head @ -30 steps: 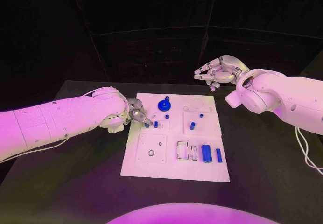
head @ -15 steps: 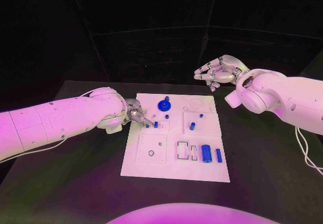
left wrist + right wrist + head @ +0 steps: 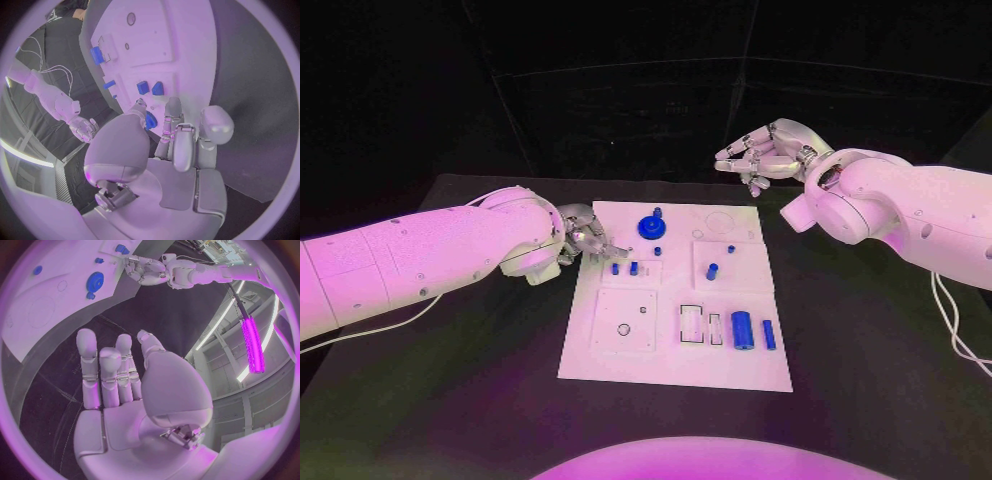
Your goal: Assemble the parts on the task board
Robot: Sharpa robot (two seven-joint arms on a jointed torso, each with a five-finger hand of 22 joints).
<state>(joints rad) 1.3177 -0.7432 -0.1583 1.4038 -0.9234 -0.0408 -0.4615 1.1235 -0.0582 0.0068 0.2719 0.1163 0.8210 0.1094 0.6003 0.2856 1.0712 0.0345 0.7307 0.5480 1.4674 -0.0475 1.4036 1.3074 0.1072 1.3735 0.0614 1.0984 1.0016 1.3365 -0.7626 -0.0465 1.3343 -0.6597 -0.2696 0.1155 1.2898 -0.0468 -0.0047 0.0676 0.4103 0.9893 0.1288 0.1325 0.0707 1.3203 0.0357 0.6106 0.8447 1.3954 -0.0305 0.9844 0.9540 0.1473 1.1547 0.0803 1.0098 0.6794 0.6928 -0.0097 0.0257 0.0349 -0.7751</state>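
Two white arms reach over a black desk, with the white task board lying flat in its middle. In the head view, the left hand sits at the board's left edge, near its far end, fingers bent over two small blue pegs; whether it touches anything is hard to tell. A blue gear stands near the far edge, and two blue cylinders lie side by side toward the near right corner. The right hand hangs in the air beyond the board's far right corner, fingers loosely curled, holding nothing.

From the left wrist, the left hand shows fingers bent, nothing visibly in its grasp, with the blue pegs just past the fingertips.

From the right wrist, the right hand is loosely curled and empty, well apart from the board and gear.
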